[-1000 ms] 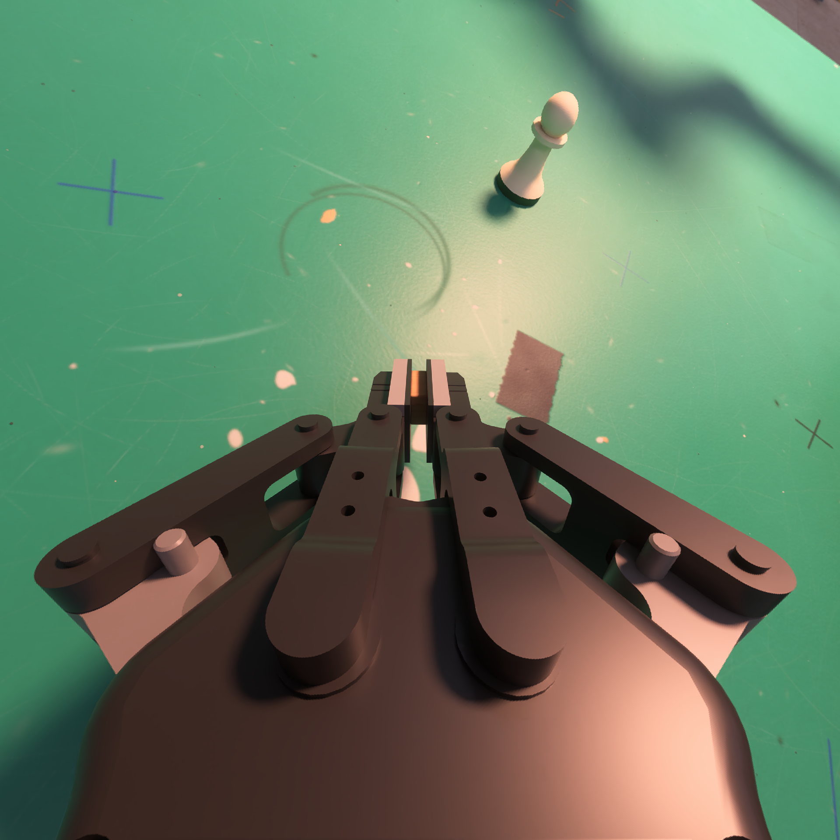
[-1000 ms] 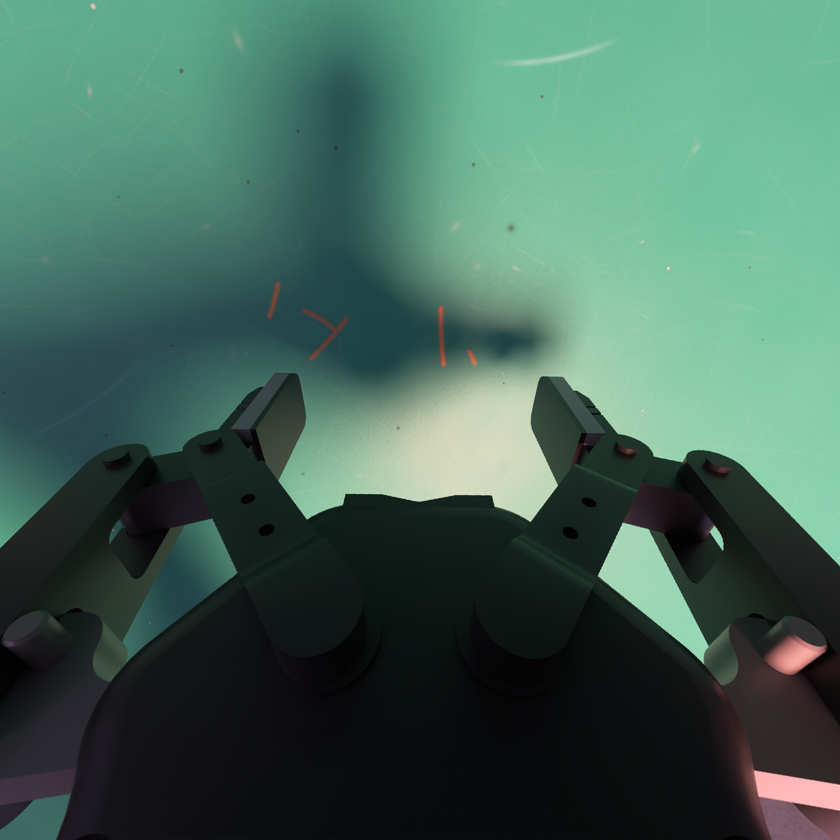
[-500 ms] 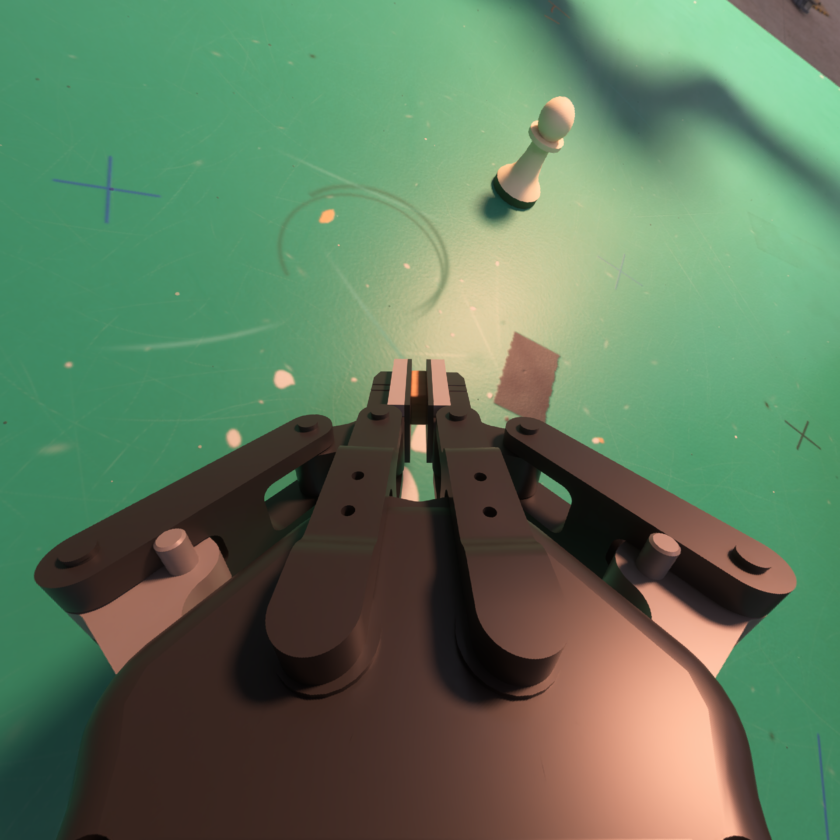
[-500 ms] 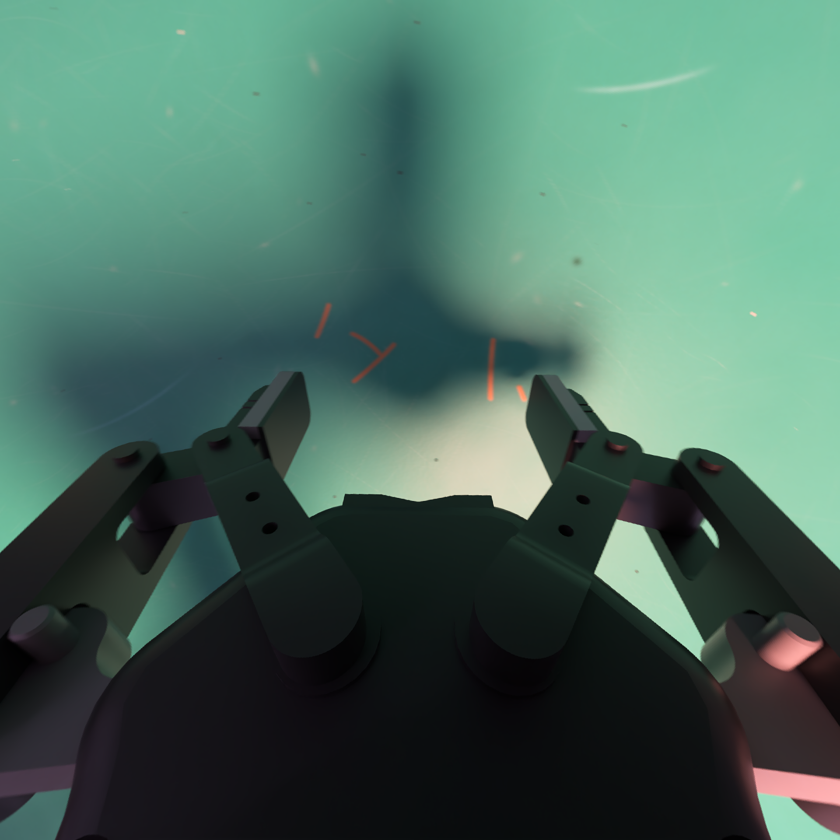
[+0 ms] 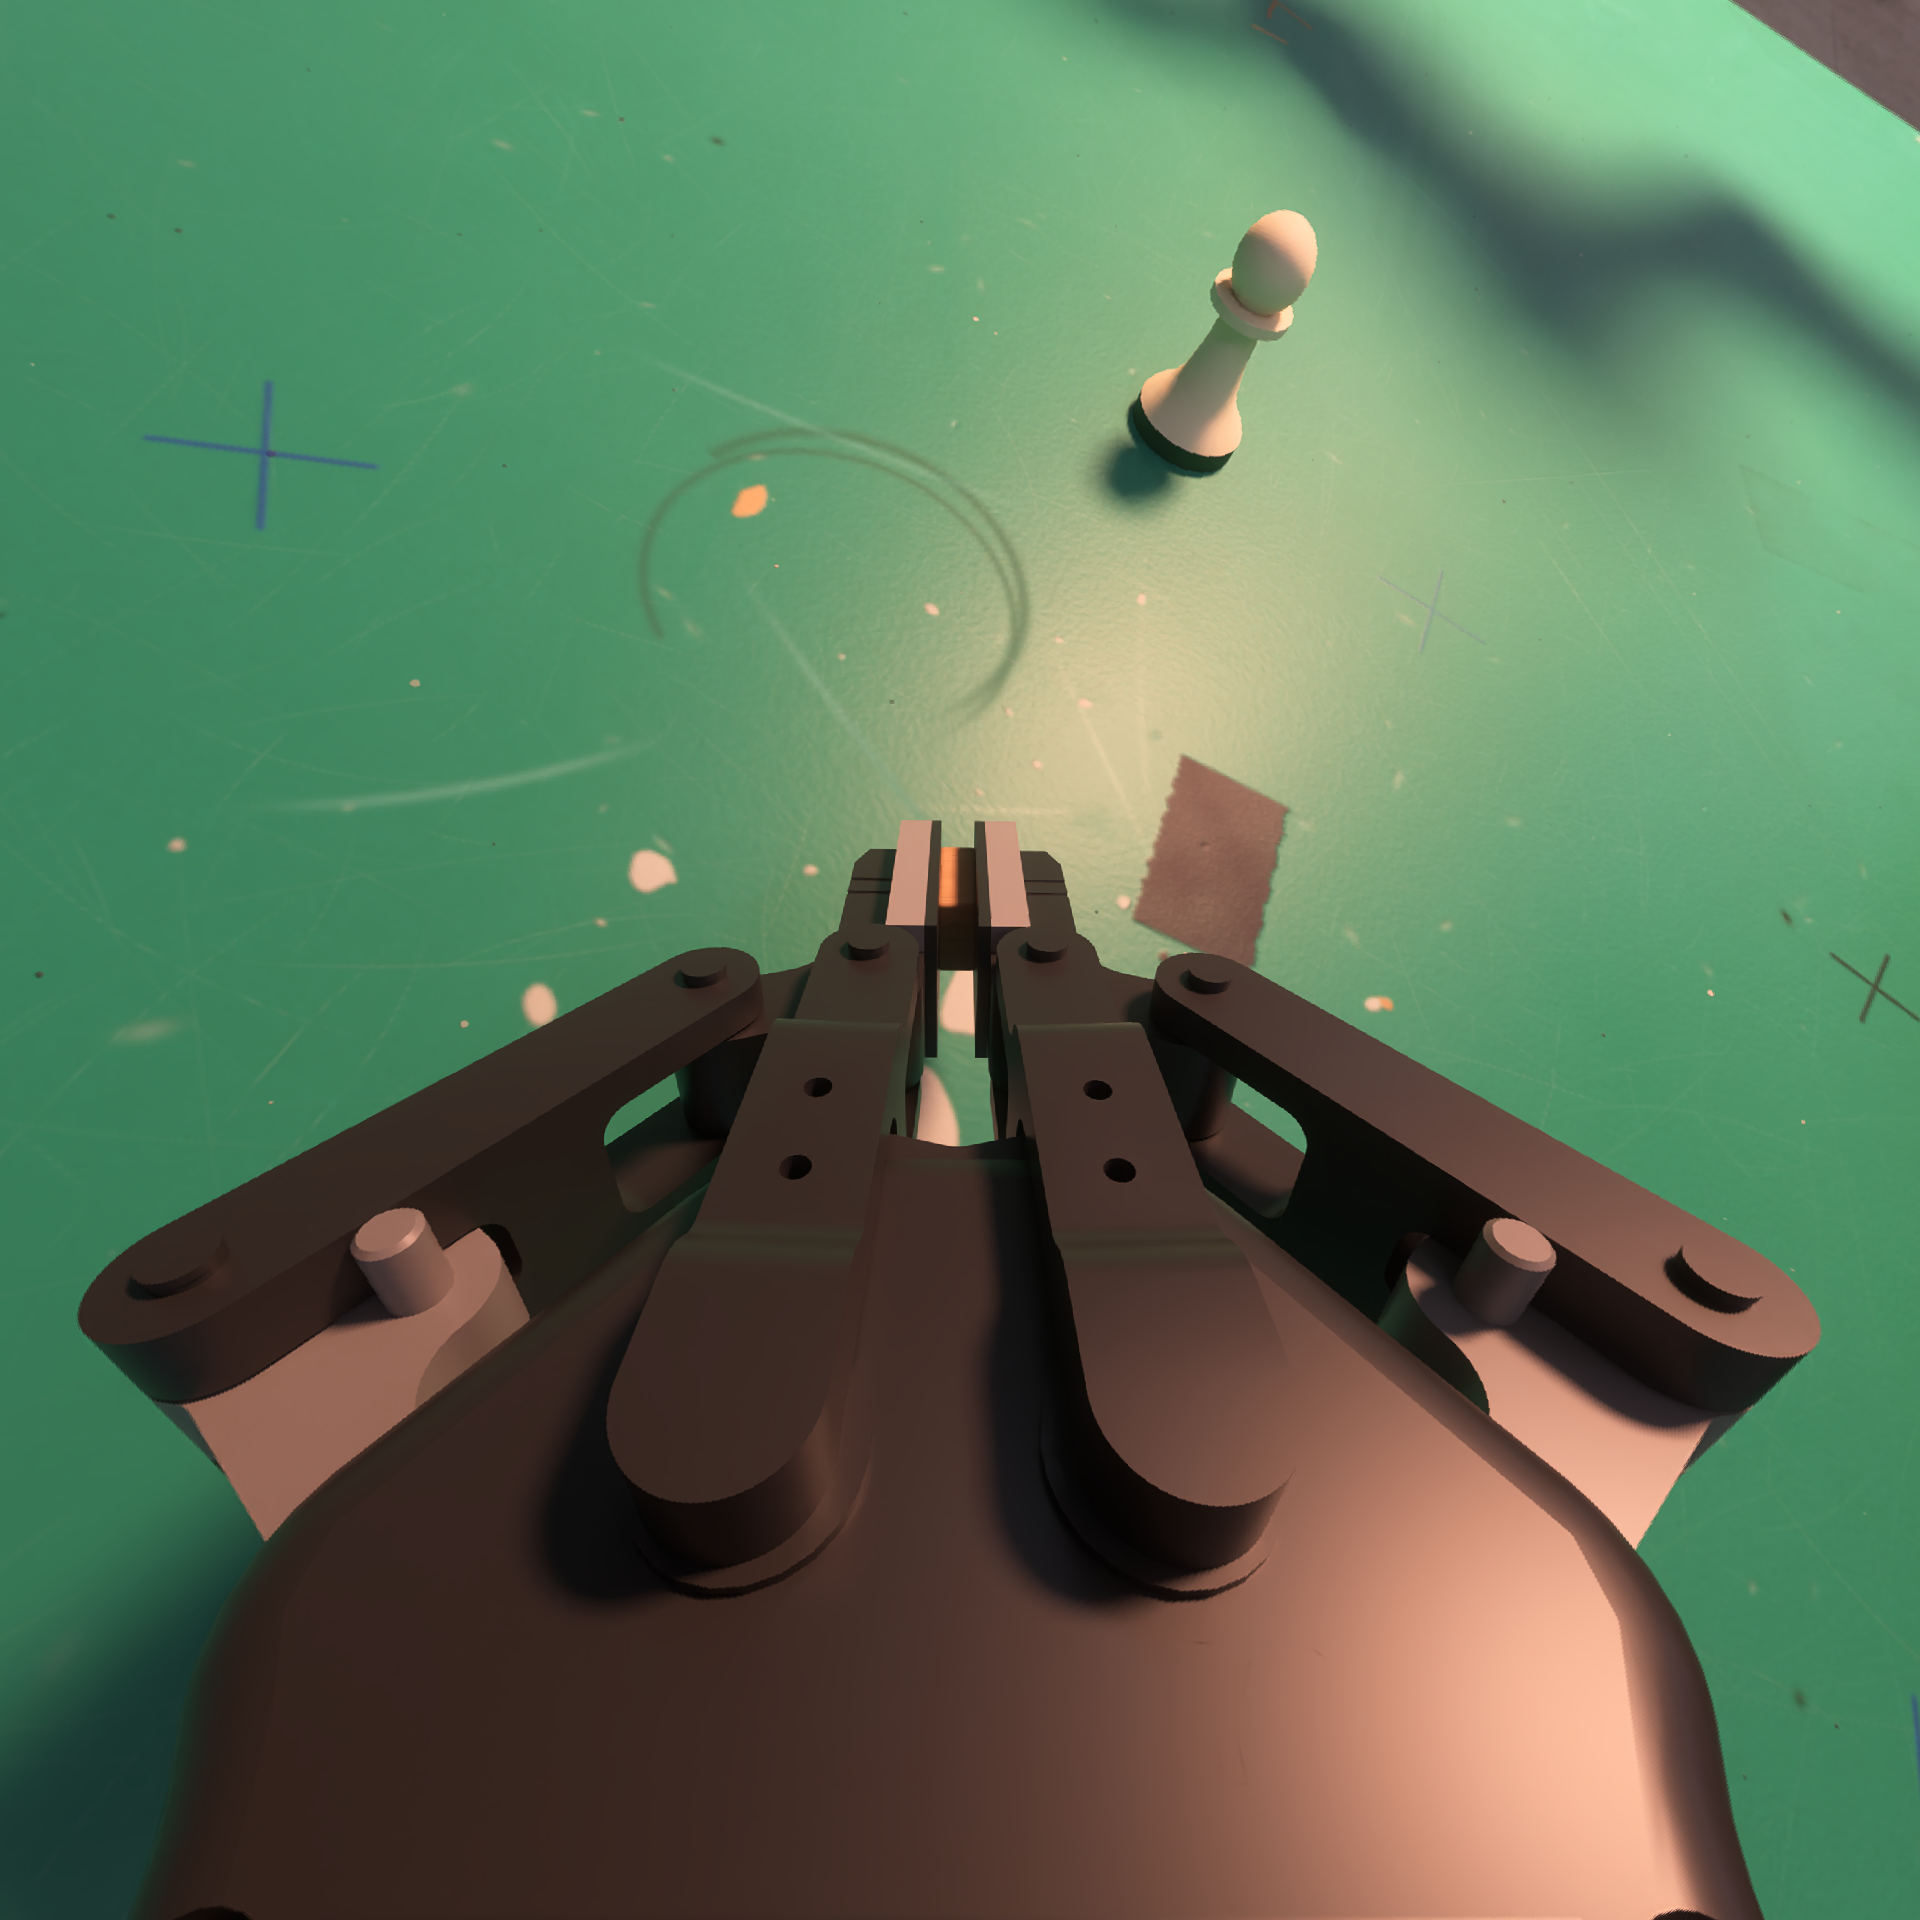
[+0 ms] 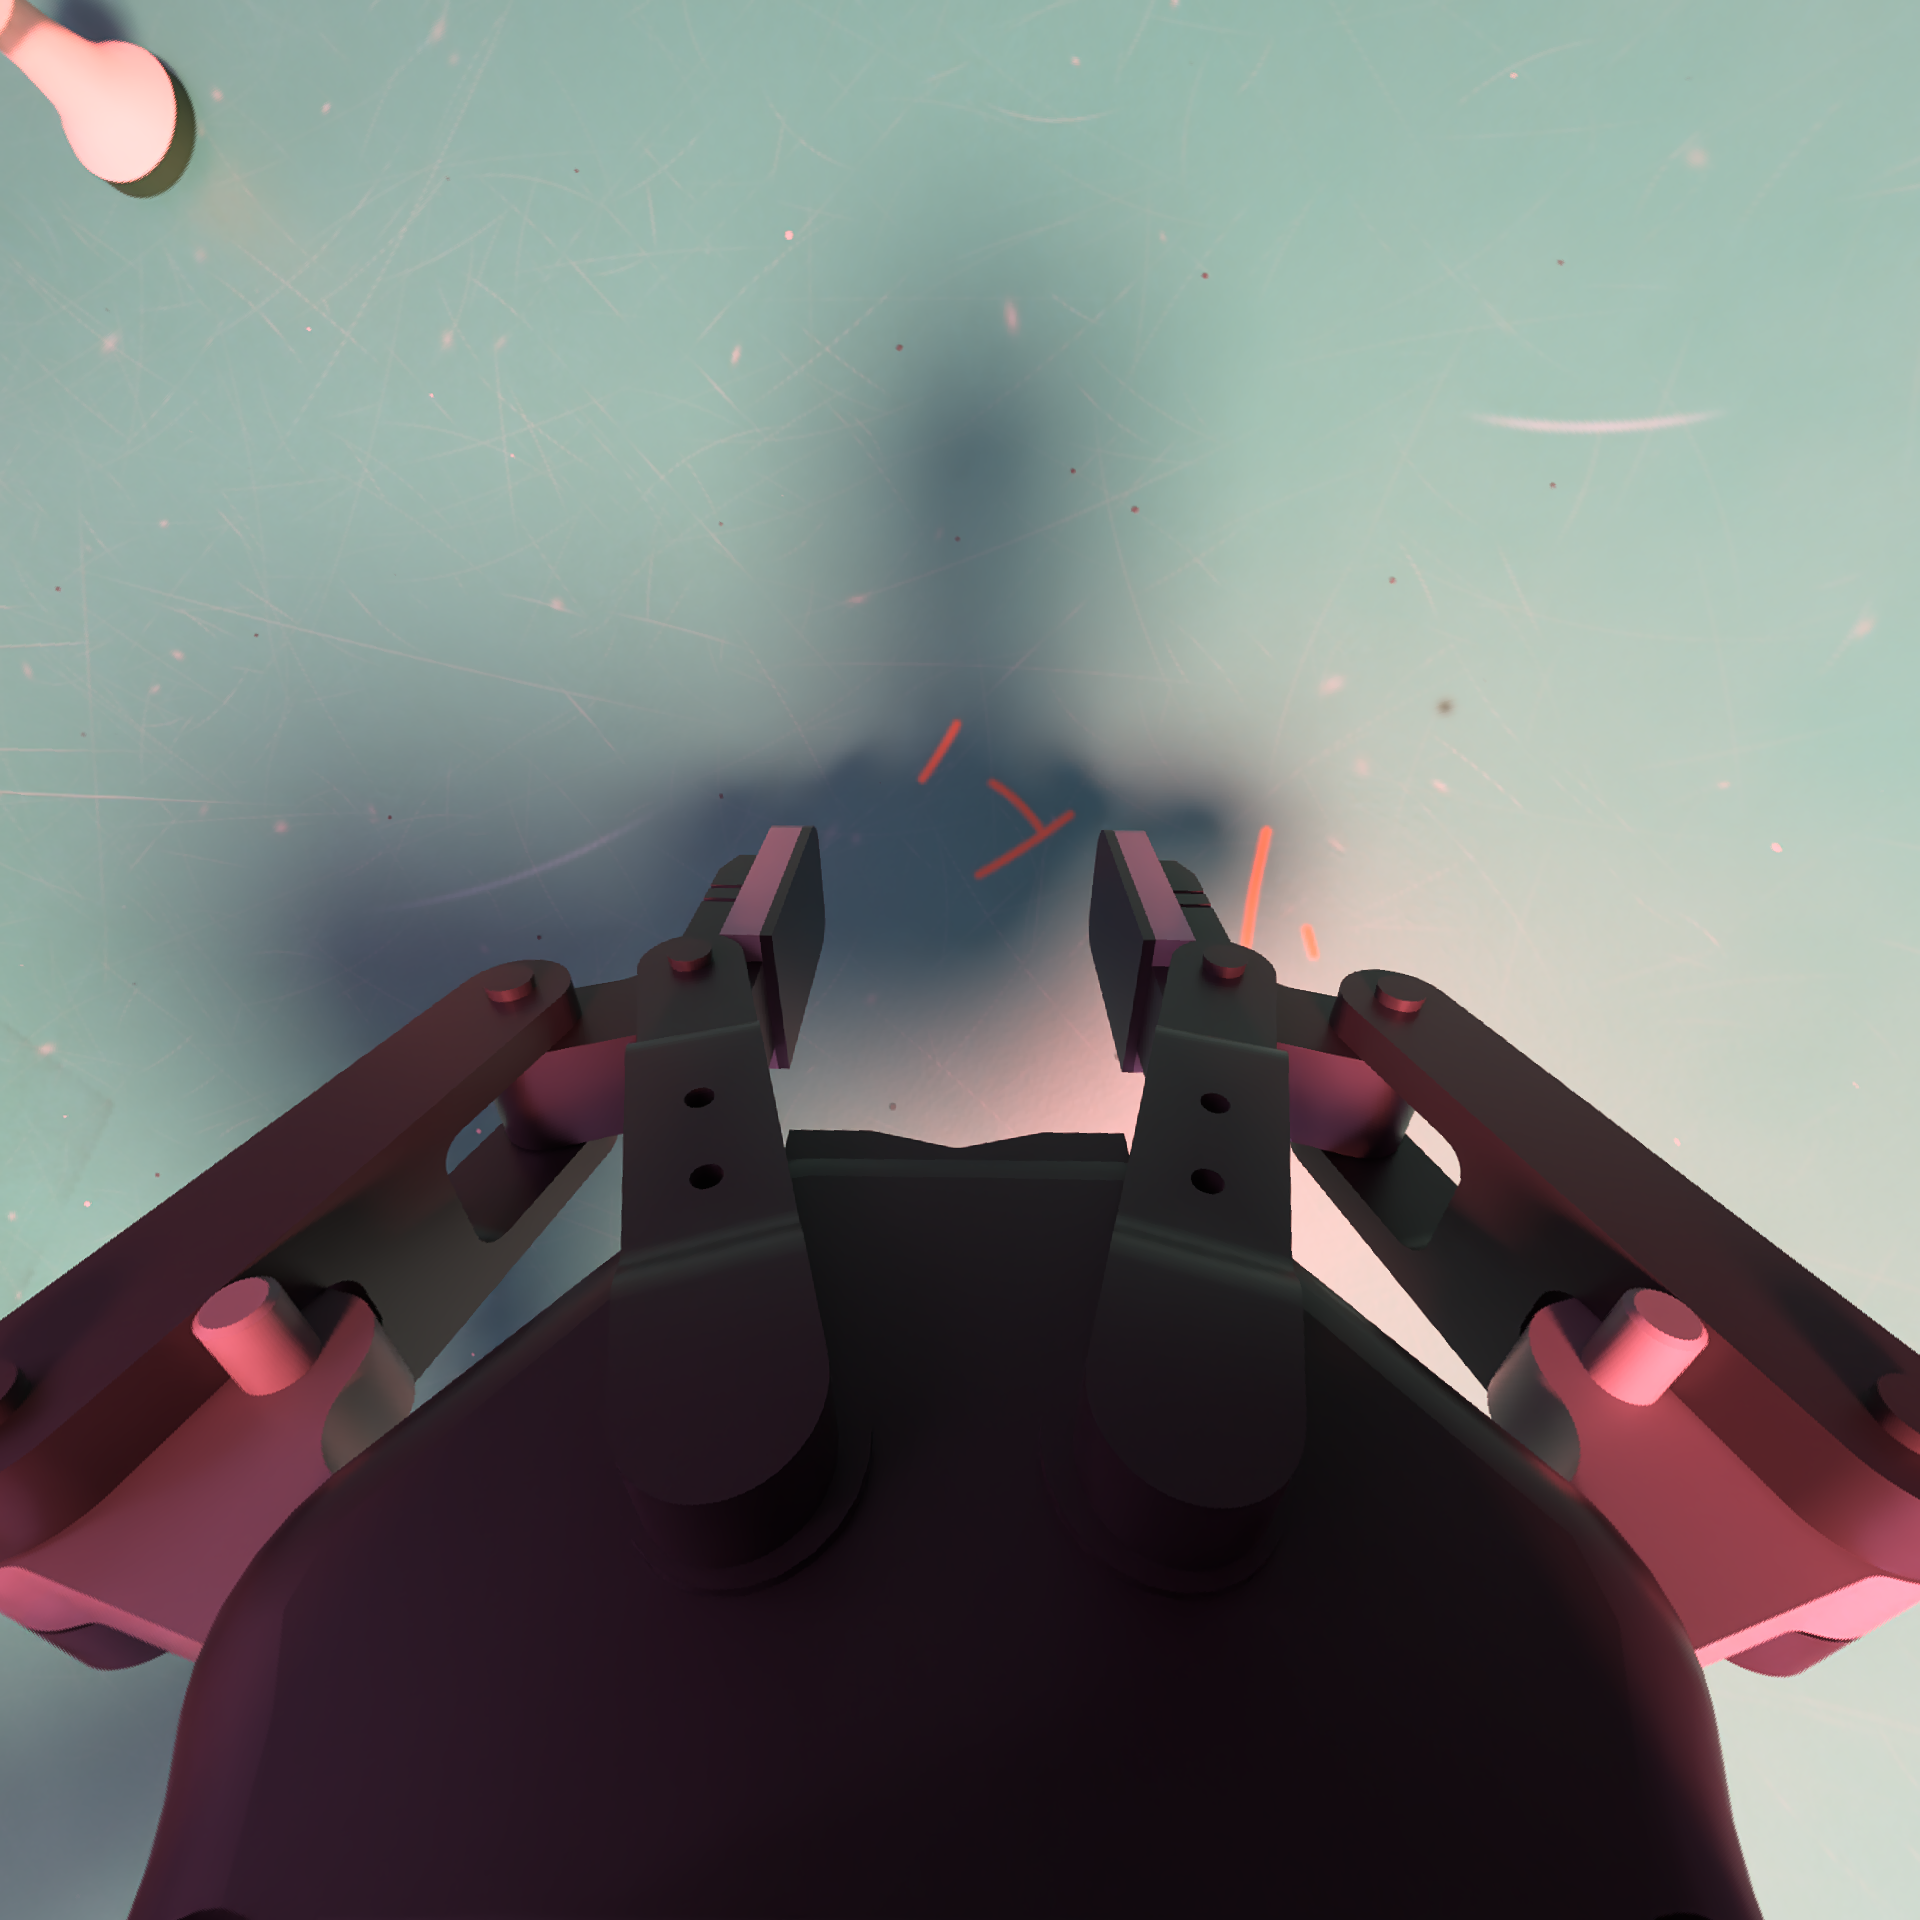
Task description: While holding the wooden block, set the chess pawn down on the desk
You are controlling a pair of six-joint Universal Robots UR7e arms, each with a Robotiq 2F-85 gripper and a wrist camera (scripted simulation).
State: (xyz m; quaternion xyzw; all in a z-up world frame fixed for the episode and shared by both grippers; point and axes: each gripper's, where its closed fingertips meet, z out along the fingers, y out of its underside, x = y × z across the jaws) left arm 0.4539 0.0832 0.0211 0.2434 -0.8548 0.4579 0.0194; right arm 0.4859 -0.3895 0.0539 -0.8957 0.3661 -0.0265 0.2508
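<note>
a: where does your pawn stand?

b: the chess pawn [image 5: 1226, 343] is upright on the green desk [image 5: 436, 239], ahead and to the right of your left gripper [image 5: 957, 871], well apart from it, with nothing touching it. your right wrist view catches only its base [image 6: 114, 114] in the top left corner, far from the fingers.

a: and the grippers?

b: your left gripper is clamped on a thin sliver of orange-brown between its pads, which i take to be the wooden block [image 5: 952, 878]; only its top edge shows. your right gripper [image 6: 956, 925] has its jaws apart and holds nothing. only the desk with some red pen marks [image 6: 1023, 826] shows between them.

a: so which step are you in?

b: i judge the set-down is done: the pawn is on its base and free. what is in hand looks like clearing the right arm away while your left hand keeps the block.

a: what does the next move ask of you?

b: not much. keep the left grip firm and don't let it slacken. take the right arm away from the pawn's side so no finger or link clips it, since a tall piece on a narrow base would tip easily. the grey tape patch [image 5: 1210, 857] beside the left fingers is flat and no obstacle.
</note>
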